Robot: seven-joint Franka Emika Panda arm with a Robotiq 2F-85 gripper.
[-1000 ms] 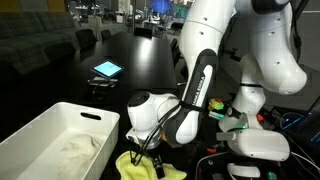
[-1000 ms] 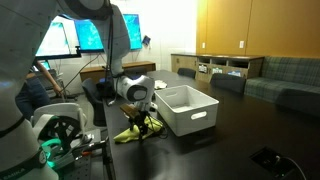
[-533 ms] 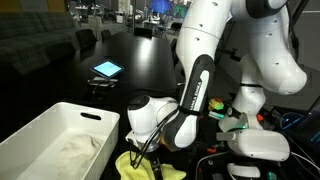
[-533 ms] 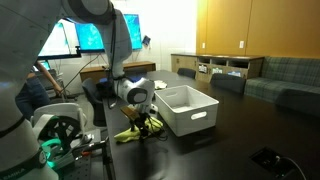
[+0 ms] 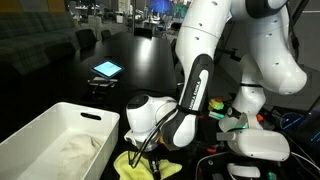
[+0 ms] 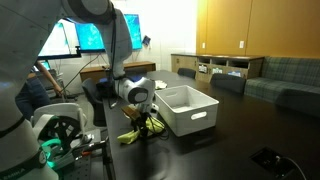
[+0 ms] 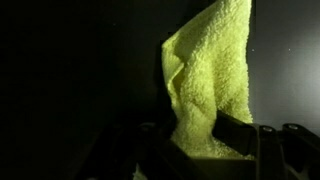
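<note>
A fluffy yellow towel (image 5: pixel 128 166) lies bunched on the dark table beside the white bin (image 5: pixel 40 125). My gripper (image 5: pixel 148 158) points down into it, and both exterior views show the fingers sunk in the cloth (image 6: pixel 131 135). In the wrist view the towel (image 7: pixel 212 70) runs up from between the two dark fingers (image 7: pixel 238 133), which press it from both sides. My gripper (image 7: pixel 195 137) is closing on a fold of the towel.
The white bin (image 6: pixel 192 115) stands right next to the towel and has a pale cloth (image 5: pixel 72 150) in it. A lit tablet (image 5: pixel 107 69) lies farther back on the table. The robot base and cables (image 5: pixel 258 145) crowd the near side.
The fingers have closed in on the towel, which has bunched up slightly between them. The arm itself has barely moved.
</note>
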